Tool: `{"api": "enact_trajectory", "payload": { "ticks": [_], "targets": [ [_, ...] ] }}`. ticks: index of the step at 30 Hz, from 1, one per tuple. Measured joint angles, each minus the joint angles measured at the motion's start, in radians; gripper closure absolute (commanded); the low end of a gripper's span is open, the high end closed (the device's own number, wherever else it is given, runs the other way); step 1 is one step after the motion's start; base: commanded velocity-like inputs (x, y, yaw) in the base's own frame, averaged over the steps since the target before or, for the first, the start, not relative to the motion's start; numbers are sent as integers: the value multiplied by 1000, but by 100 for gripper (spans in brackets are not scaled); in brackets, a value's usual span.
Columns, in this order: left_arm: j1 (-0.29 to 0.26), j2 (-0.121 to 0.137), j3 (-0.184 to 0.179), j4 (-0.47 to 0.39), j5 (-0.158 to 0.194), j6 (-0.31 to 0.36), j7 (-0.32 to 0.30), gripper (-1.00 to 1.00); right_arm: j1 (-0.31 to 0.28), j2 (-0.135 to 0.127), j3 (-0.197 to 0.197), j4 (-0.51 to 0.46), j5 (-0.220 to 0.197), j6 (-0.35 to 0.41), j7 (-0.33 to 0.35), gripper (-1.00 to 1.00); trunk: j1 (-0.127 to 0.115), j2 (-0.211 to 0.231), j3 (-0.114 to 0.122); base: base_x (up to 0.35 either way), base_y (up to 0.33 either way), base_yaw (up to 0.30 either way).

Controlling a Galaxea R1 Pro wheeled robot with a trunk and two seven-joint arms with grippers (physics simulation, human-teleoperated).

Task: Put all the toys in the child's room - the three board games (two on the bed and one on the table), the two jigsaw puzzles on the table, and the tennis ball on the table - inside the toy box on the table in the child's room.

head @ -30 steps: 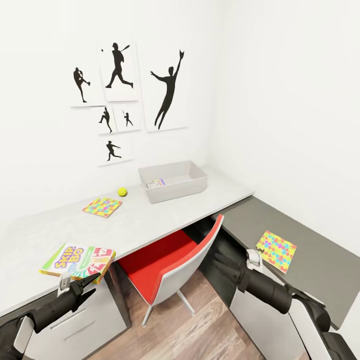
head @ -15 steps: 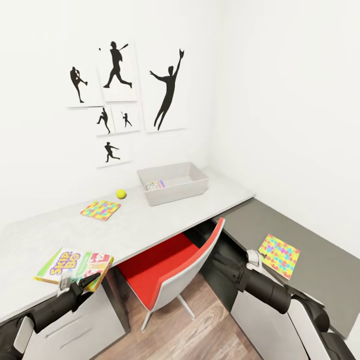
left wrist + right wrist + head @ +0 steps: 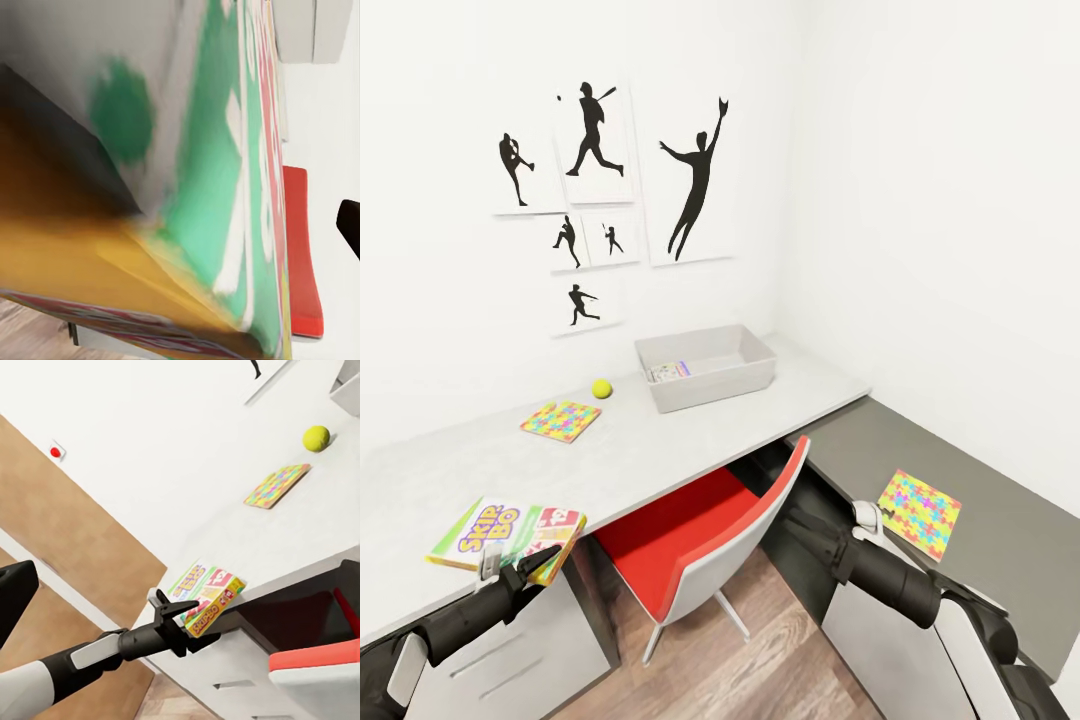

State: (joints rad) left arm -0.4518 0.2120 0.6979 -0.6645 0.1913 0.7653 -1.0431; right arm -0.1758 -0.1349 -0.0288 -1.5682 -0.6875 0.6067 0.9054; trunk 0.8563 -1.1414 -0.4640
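the left hand (image 3: 528, 570) is open around the near edge of the long white-green printed board game box (image 3: 507, 528), which rests on the front edge of the pale grey speckled worktop (image 3: 660, 450), likely so it can be lifted towards the shallow pale grey toy box (image 3: 705, 365) well away by the wall. that bin already holds a small printed box (image 3: 668, 370). the right hand (image 3: 800, 530) hangs by the red chair (image 3: 700, 520); i cannot tell its state.

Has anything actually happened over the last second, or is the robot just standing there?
Very little. The whole head view slid slightly, so the camera moved, not the things. The left gripper stays at the near edge of the Skip-Bo board game on the table. The tennis ball, both jigsaw puzzles and toy box kept their places.
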Motion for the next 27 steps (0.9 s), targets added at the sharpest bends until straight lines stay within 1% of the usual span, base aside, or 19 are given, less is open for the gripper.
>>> {"api": "enact_trajectory", "payload": {
  "ticks": [4, 9, 20, 27],
  "targets": [
    [0, 0, 0, 0, 0, 0, -14, -100, -1, 0, 0, 5, 0, -1, -3, -100, 0, 0, 0, 60, 0, 0],
    [0, 1, 0, 0, 0, 0, -38, -100, -3, 0, 0, 13, -1, 1, -43, -100, 0, 0, 0, 33, 0, 0],
    [0, 0, 0, 0, 0, -2, -43, -100, -4, -1, 0, 14, -2, 3, -58, -100, 0, 0, 0, 3, 3, 0],
    [0, 0, -1, 0, 0, -3, -43, -100, -5, -1, 0, 14, -2, 3, -60, -100, 0, 0, 0, 0, 122, 0]
  ]
}}
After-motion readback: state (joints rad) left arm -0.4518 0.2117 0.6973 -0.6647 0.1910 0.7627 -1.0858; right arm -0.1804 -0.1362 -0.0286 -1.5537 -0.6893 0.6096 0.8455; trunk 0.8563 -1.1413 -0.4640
